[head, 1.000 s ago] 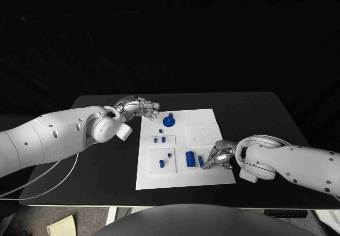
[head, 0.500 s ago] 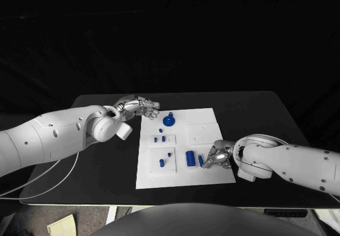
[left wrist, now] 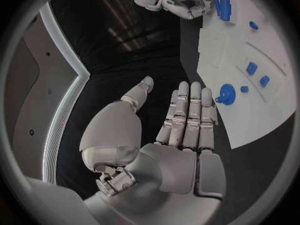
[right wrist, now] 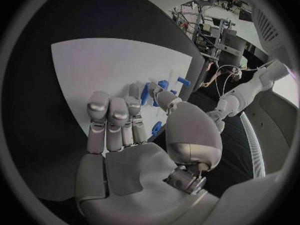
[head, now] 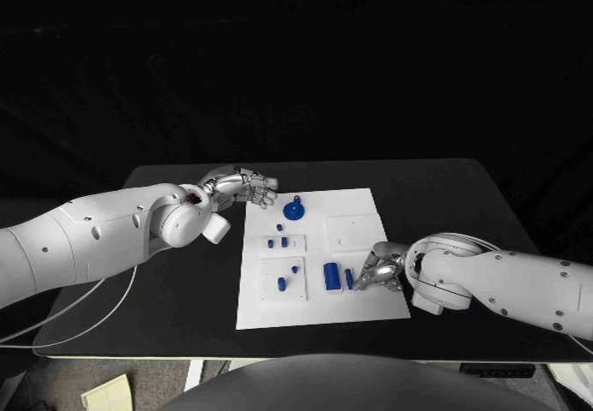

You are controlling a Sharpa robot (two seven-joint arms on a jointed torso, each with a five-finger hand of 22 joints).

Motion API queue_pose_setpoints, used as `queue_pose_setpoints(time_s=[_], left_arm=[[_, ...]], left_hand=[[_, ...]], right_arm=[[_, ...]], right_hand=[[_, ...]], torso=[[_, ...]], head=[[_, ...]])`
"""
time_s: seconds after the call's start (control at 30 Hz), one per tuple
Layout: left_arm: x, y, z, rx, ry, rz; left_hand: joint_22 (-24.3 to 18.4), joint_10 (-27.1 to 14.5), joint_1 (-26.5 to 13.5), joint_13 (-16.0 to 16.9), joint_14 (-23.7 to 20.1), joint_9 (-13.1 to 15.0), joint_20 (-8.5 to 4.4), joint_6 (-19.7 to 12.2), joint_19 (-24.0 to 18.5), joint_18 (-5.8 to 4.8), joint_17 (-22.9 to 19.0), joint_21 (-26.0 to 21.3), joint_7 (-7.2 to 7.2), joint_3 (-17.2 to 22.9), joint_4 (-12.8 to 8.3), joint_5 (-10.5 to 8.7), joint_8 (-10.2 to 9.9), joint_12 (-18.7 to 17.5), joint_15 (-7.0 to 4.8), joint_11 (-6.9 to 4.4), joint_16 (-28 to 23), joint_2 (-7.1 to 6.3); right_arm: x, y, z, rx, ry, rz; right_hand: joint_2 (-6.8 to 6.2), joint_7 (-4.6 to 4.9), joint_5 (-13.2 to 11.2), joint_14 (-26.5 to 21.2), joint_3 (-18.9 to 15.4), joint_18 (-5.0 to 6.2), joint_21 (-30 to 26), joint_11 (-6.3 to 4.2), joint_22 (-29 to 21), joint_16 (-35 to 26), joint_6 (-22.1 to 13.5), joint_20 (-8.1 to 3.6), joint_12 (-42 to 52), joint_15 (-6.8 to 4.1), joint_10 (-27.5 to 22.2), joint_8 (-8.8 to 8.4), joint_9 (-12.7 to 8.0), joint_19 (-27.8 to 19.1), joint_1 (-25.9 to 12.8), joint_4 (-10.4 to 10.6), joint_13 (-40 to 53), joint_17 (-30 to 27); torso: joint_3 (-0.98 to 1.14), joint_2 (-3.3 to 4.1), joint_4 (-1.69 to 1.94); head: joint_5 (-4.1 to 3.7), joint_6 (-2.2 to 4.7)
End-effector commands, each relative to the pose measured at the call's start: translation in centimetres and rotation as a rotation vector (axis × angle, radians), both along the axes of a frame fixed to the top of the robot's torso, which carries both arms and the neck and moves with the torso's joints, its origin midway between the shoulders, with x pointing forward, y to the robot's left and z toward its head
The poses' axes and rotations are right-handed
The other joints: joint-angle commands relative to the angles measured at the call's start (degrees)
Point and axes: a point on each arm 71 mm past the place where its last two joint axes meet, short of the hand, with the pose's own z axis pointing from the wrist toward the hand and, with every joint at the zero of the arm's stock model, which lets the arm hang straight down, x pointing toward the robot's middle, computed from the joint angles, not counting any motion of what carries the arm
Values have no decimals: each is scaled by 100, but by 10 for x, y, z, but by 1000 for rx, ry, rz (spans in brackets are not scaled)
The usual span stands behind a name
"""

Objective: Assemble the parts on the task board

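Both arms wear smooth white rounded shells dotted with small dark screws. Each ends in a silver metal left hand [head: 237,187] or right hand [head: 385,271]; thin white cables [head: 74,310] trail beneath the left arm.

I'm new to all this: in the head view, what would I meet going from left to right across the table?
Left hand → round blue part on the task board → blue block → right hand, its fingers at a thin blue part.

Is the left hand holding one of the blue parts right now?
No, the left hand is open with straight fingers and nothing in it, beside the task board.
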Motion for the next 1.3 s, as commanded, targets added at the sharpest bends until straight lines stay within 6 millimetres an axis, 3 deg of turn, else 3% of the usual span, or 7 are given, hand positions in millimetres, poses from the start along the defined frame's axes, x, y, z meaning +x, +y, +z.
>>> queue_pose_setpoints(time_s=[0.03, 1.17, 1.3], left_arm=[[0, -2, 2, -10, -3, -16], [0, -2, 1, -10, -3, -16], [0, -3, 1, -10, -4, -16]], left_hand=[[3, -36, 25, -6, 15, -9, 35, -48, -13, 77, 6, -27, -3, -11, 3, -8, 12, 20, 31, -1, -33, 35], [10, -37, 28, -8, 15, -10, 35, -49, -12, 77, 14, -33, -3, -9, 6, -8, 12, 20, 32, -1, -40, 39], [11, -37, 28, -9, 15, -10, 35, -50, -12, 77, 15, -34, -3, -9, 7, -8, 12, 20, 32, -1, -40, 39]], right_arm=[[0, 2, 1, 2, -17, -3], [0, 6, -6, -86, -41, 30], [0, 3, -5, -41, -44, 11]], right_hand=[[34, -3, -8, 17, 35, 242, -8, -6, -6, -15, 43, -28, 14, -27, 38, 21, -11, 13, -37, 16, 5, 4], [-25, -15, -7, 42, 201, 242, 3, -18, -11, -18, 72, -30, 31, -35, 81, 26, -28, 42, -11, 11, 15, 3], [-151, -12, -7, 48, 254, 242, 2, -16, -16, -23, 73, -24, 20, -33, 81, 24, -35, 50, -46, 53, 6, 0]], torso=[[-2, 1, 5], [-1, -1, -1], [0, -2, 0]], head=[[-4, 0], [-4, -7], [-4, -7]])
